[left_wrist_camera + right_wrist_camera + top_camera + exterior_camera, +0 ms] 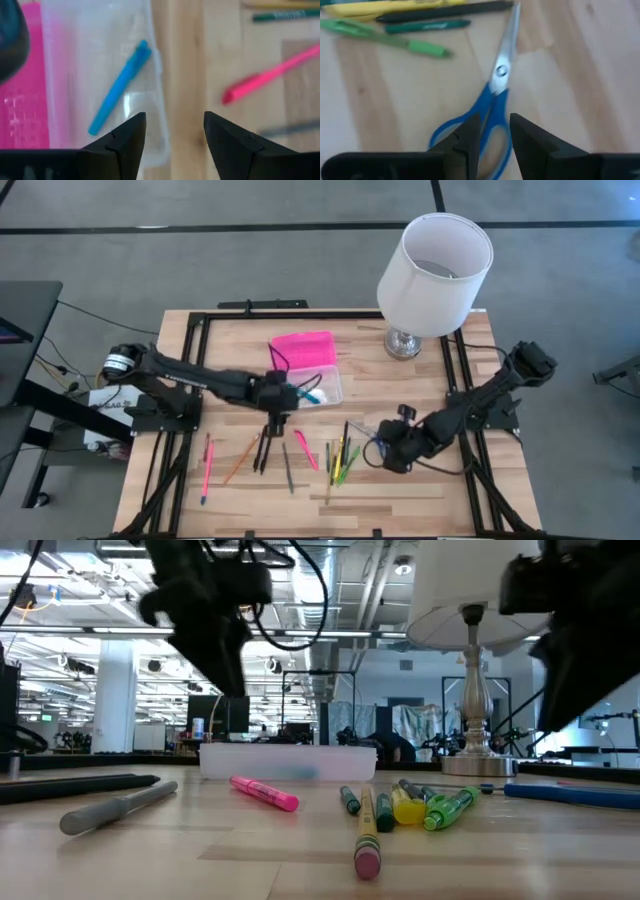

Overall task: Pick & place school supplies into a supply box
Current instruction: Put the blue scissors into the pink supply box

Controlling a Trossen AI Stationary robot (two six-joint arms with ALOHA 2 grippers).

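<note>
A light wooden table (pixel 420 490) carries everything. A white lamp (pixel 432 272) stands at its far right. The clear box (pixel 318 387) with its pink lid (pixel 303 350) open sits mid-table. Nearer the front lies a row of supplies: a pink pen (pixel 206 470), an orange pencil (pixel 241 459), black pens (pixel 263 452), a grey marker (pixel 287 468), a pink marker (pixel 306 449), yellow and green markers (pixel 343 462), and blue scissors (pixel 487 117).

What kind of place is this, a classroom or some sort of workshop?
Probably a robotics lab or open industrial workspace. A wooden table carries two mounted robot arms, the low view shows a big hall with exposed ceiling pipes, and a white lamp stands on the table.
</note>
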